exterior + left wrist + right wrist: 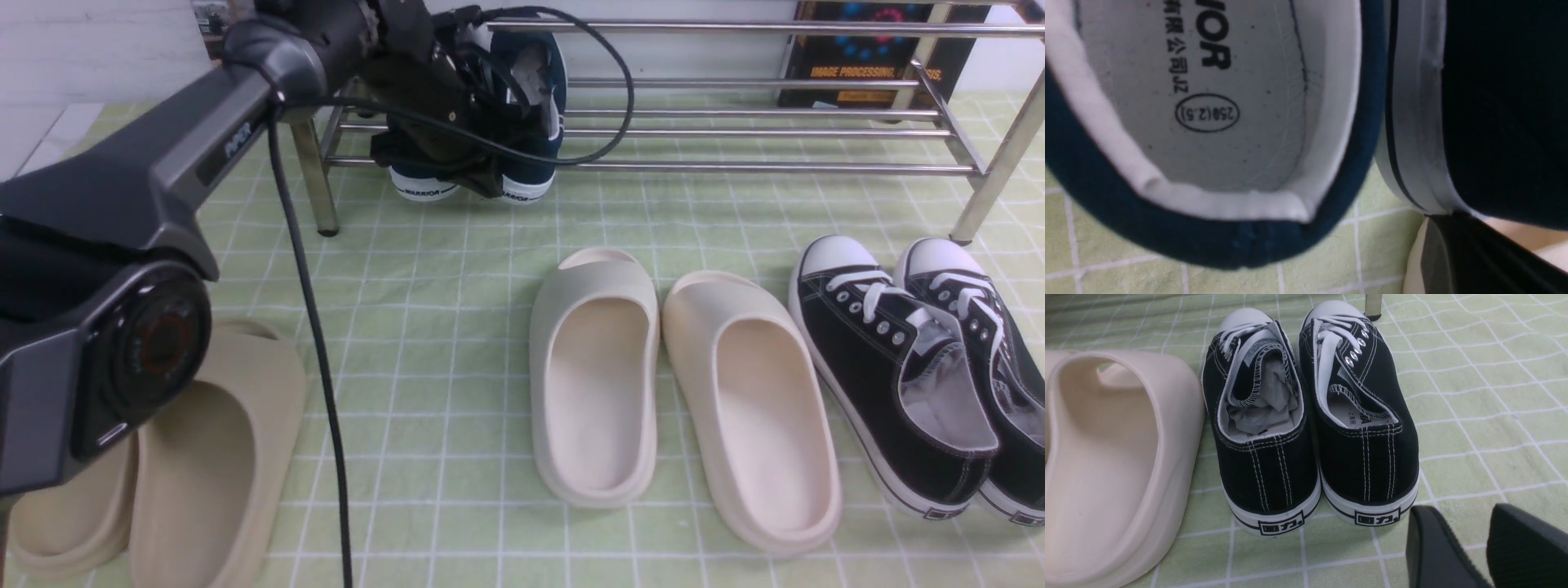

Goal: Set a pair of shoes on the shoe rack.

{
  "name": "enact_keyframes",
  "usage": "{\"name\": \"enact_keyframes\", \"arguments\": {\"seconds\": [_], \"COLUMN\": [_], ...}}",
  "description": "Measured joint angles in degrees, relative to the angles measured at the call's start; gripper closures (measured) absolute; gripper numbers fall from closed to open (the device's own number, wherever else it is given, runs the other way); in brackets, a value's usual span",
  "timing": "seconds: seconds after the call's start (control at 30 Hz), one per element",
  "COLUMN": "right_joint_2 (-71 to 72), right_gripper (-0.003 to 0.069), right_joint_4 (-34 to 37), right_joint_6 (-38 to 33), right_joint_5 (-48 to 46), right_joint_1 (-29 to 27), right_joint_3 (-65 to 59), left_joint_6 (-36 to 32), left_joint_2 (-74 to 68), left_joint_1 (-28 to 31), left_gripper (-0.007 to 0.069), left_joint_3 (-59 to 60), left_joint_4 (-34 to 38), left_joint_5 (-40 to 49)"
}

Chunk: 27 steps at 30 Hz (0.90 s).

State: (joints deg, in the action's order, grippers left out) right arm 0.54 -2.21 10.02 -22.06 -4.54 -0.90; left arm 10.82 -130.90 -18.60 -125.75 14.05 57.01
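Front view: the navy slip-ons (535, 159) sit at the left end of the chrome shoe rack (735, 131), heels overhanging the front bar, with the left jaws closed between them; whether they pinch canvas I cannot tell. Left wrist view: a soft canvas collar (1367, 122), cloth insole and firm rubber sole (1412, 122) suggest light, floppy shoes, best pinched at the paired inner heel walls. Right wrist view: the right jaws stand apart and empty near the black sneakers (1363, 457).

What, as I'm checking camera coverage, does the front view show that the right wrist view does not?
Only the front view: the two navy blue canvas slip-ons, the chrome shoe rack's horizontal bars, the tan foam slides. Only the right wrist view: the right arm's black fingers, apart. Both: the black lace-up canvas sneakers, a cream foam slide, the green checked cloth.
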Motion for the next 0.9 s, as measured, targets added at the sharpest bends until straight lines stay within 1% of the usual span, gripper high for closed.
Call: {"name": "enact_keyframes", "arguments": {"seconds": [0.27, 0.53, 0.73, 0.83, 0.9], "right_joint_2": [0.00, 0.00, 0.00, 0.00, 0.00], "right_gripper": [0.0419, 0.0419, 0.0419, 0.0419, 0.0419], "right_joint_4": [0.00, 0.00, 0.00, 0.00, 0.00], "right_joint_6": [0.00, 0.00, 0.00, 0.00, 0.00], "right_joint_5": [0.00, 0.00, 0.00, 0.00, 0.00], "right_joint_1": [0.00, 0.00, 0.00, 0.00, 0.00], "right_joint_3": [0.00, 0.00, 0.00, 0.00, 0.00], "left_joint_6": [0.75, 1.12, -0.16, -1.91, -3.17], "left_joint_2": [-0.16, 0.07, 5.22, 11.75, 17.54], "left_joint_1": [0.41, 1.15, 1.15, 1.15, 1.15], "left_gripper": [0.0638, 0.0638, 0.0638, 0.0638, 0.0638], "left_joint_3": [0.00, 0.00, 0.00, 0.00, 0.00], "left_joint_4": [1.61, 1.10, -0.74, -3.47, -4.99], "left_joint_5": [-5.20, -3.54, 6.08, 12.14, 13.97]}}
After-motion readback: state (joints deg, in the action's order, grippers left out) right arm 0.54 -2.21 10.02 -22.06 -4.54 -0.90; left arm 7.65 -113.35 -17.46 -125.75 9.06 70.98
